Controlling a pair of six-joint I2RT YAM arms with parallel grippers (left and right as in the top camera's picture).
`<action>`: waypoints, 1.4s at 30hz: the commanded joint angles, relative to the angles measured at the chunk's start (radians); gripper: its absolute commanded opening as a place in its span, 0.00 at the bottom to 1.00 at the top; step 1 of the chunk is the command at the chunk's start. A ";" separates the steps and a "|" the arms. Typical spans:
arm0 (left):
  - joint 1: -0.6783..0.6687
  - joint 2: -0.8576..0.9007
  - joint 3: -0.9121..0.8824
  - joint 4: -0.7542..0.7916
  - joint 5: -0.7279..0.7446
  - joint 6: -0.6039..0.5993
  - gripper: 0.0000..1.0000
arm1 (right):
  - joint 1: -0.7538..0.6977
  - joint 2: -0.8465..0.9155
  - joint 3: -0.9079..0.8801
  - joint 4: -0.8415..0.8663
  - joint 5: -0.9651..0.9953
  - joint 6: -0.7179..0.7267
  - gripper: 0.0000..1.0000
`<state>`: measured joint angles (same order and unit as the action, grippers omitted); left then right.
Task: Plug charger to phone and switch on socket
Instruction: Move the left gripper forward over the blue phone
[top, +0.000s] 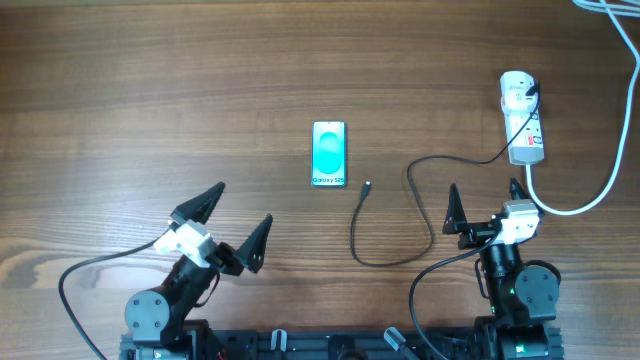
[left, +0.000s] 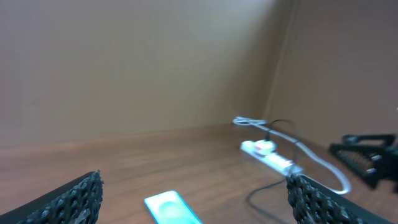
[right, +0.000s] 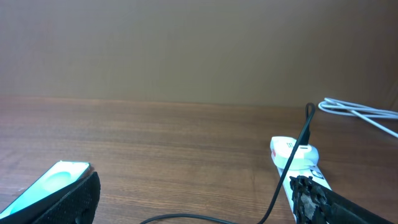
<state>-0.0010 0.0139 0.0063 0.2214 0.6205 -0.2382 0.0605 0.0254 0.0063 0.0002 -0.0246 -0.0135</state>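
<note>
The phone (top: 329, 153) lies flat mid-table, cyan screen up. The charger (top: 354, 232), a thin black cable, runs from the socket (top: 522, 118) at the back right and loops across the table. Its connector tip (top: 367, 188) rests just right of the phone's near end. My left gripper (top: 244, 203) is open, near and left of the phone (left: 171, 208). My right gripper (top: 484, 188) is open, near the socket (right: 298, 155), with the charger (right: 277, 191) lying between its fingers' line of sight. Neither holds anything.
A thick white cord (top: 575, 211) curves from the socket's near end out to the table's right edge and back corner. In the left wrist view my right gripper's fingers (left: 367, 158) show to the right of the socket (left: 267, 155).
</note>
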 joint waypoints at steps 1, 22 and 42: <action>-0.003 -0.006 -0.001 -0.013 0.047 -0.107 1.00 | 0.004 0.006 -0.001 0.004 0.005 -0.010 1.00; -0.003 0.303 0.311 -0.139 -0.187 -0.132 1.00 | 0.004 0.006 -0.001 0.004 0.005 -0.010 1.00; -0.304 1.418 1.650 -1.453 -0.607 -0.136 1.00 | 0.004 0.006 -0.001 0.004 0.005 -0.010 1.00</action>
<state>-0.2092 1.2339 1.4155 -1.0607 0.1600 -0.3569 0.0605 0.0357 0.0063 -0.0002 -0.0246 -0.0135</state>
